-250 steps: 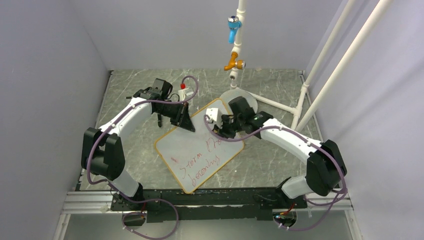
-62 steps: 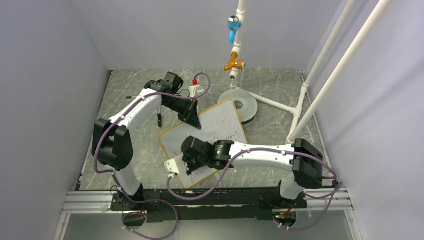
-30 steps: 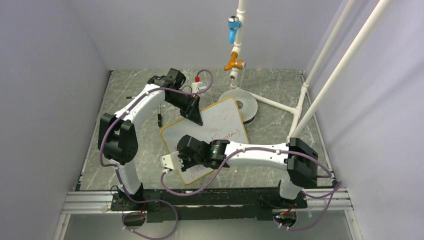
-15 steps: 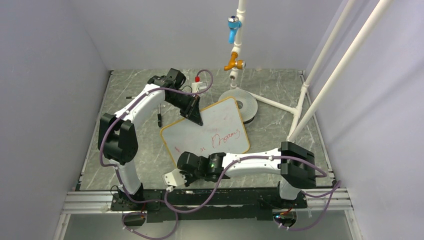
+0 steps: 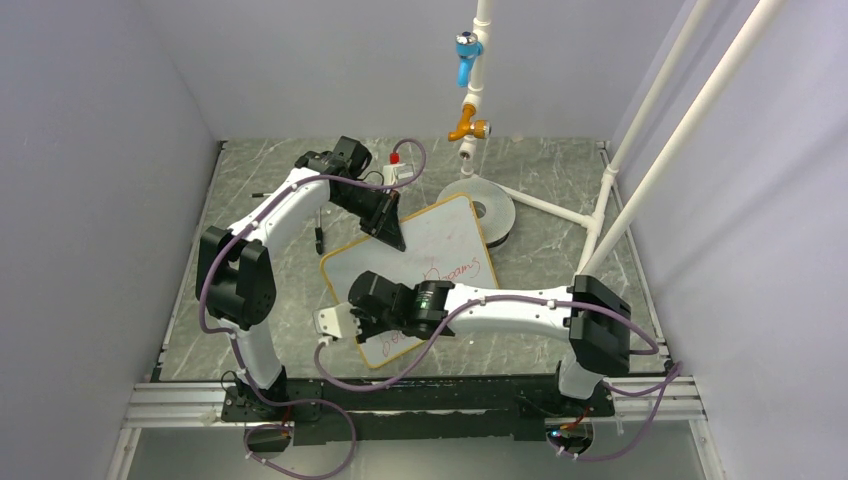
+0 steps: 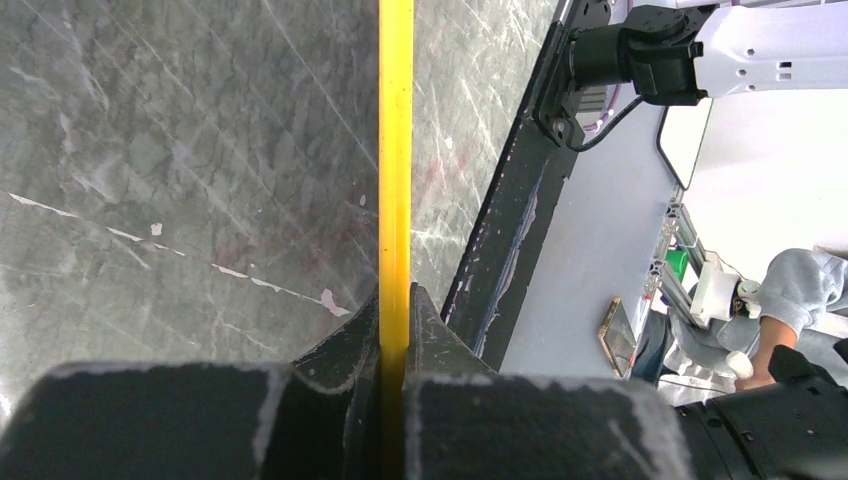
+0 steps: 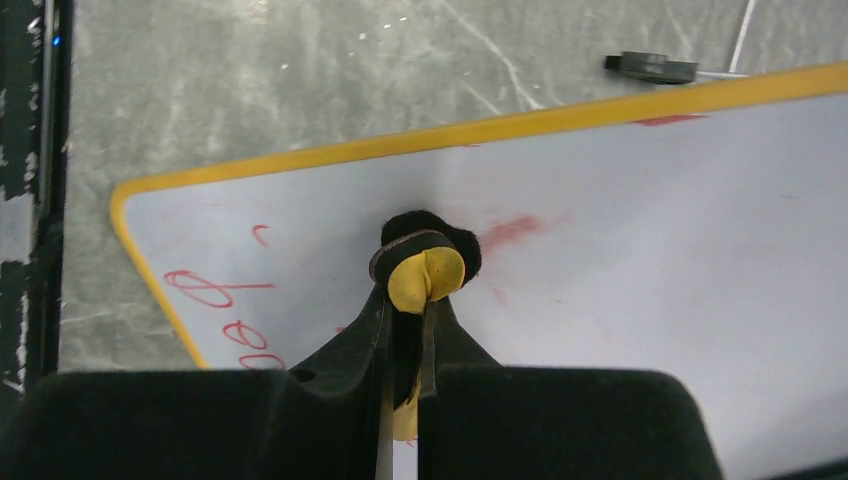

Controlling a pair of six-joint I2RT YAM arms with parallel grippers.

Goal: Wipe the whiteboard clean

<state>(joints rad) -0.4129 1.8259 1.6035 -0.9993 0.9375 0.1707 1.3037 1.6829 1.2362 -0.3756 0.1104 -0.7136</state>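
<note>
The whiteboard, white with a thin yellow-orange frame, lies tilted on the marble table. Red writing remains near its middle and at its near-left corner, with a faint red smudge beside it. My left gripper is shut on the board's far-left frame edge, the yellow strip running between the fingers. My right gripper is shut on a yellow and black eraser pressed on the board's near-left part.
A round grey disc sits at the board's far-right corner. White pipes rise at the right, and a valved pipe hangs above the back. A black pen lies left of the board; a small black piece lies beside its frame.
The right gripper swept the eraser toward the board's near edge half a second ago and has come back up onto the near-left part. The left gripper has kept hold of the frame.
</note>
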